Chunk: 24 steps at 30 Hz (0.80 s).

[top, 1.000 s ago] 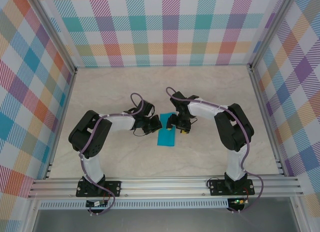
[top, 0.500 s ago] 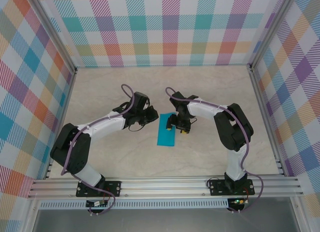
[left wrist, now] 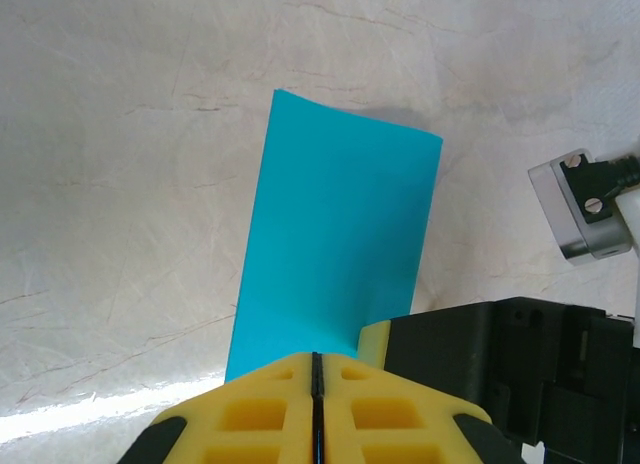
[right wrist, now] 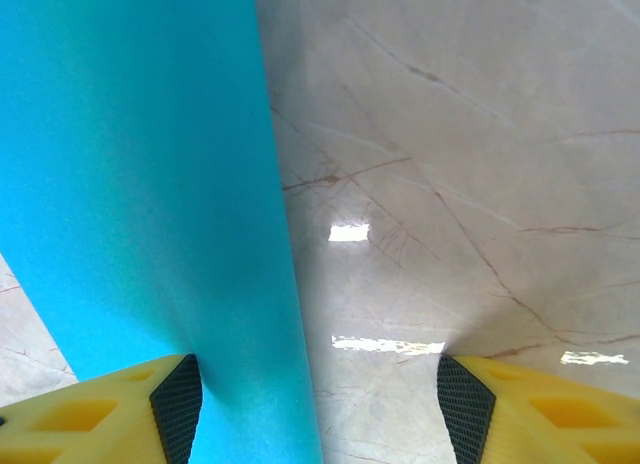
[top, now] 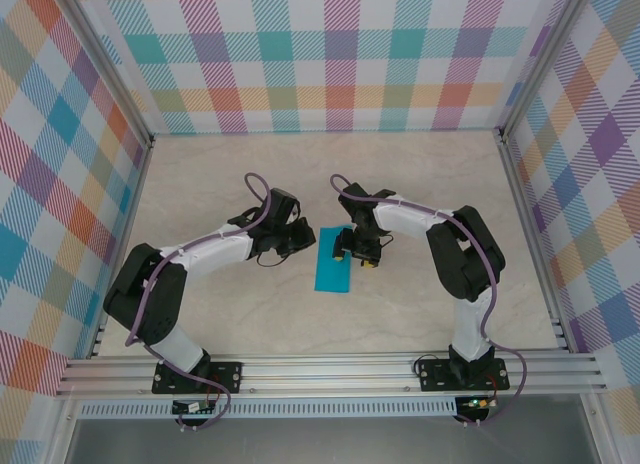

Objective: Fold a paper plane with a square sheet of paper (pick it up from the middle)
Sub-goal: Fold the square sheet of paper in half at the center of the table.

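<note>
So the teal paper sheet point(top: 330, 272) is folded down to a long narrow rectangle, not a plane shape. It's lying on the marble-look tabletop point(top: 420, 184) pretty much dead centre, between the two arms. From the top camera its long axis runs near-to-far, far end leaning a touch to the right, both ends square so no tip pointing anywhere. The left gripper point(top: 306, 242) sits just beside the sheet's far left edge. In its wrist cam the left gripper point(left wrist: 315, 369) has its yellow fingers pressed flat together with nothing between them, and the paper point(left wrist: 335, 249) stretches straight away from the tips. The right gripper point(top: 350, 254) is over the far right part of the sheet. Its own cam shows the right gripper point(right wrist: 315, 374) with its jaws apart, one finger on the paper point(right wrist: 140, 174) side, the other over bare table. Can't tell if that finger actually touches the paper.
</note>
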### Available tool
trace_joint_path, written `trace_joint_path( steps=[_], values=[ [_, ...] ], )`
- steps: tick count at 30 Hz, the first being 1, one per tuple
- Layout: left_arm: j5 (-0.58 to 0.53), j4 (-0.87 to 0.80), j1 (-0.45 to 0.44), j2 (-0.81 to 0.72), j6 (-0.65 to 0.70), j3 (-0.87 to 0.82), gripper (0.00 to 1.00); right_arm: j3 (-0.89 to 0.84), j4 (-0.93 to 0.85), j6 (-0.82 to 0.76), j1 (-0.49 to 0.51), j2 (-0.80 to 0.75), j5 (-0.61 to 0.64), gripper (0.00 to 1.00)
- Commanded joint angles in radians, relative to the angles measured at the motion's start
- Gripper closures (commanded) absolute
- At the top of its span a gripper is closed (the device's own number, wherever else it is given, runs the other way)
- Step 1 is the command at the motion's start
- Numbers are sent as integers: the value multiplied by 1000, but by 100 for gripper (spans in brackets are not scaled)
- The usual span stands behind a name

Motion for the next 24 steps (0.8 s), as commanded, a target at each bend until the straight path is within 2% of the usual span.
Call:
trace_joint_path(
  steps=[1,9,24],
  values=[
    [35,14,2,24,4,-5,92,-8,-60,-1,-2,47,52,32],
    [61,26,-1,55,6,0,93,-14,-51,2,-1,51,49,33],
    [24,11,0,33,1,-13,95,-29,-35,-8,-6,4,31,35]
  ],
)
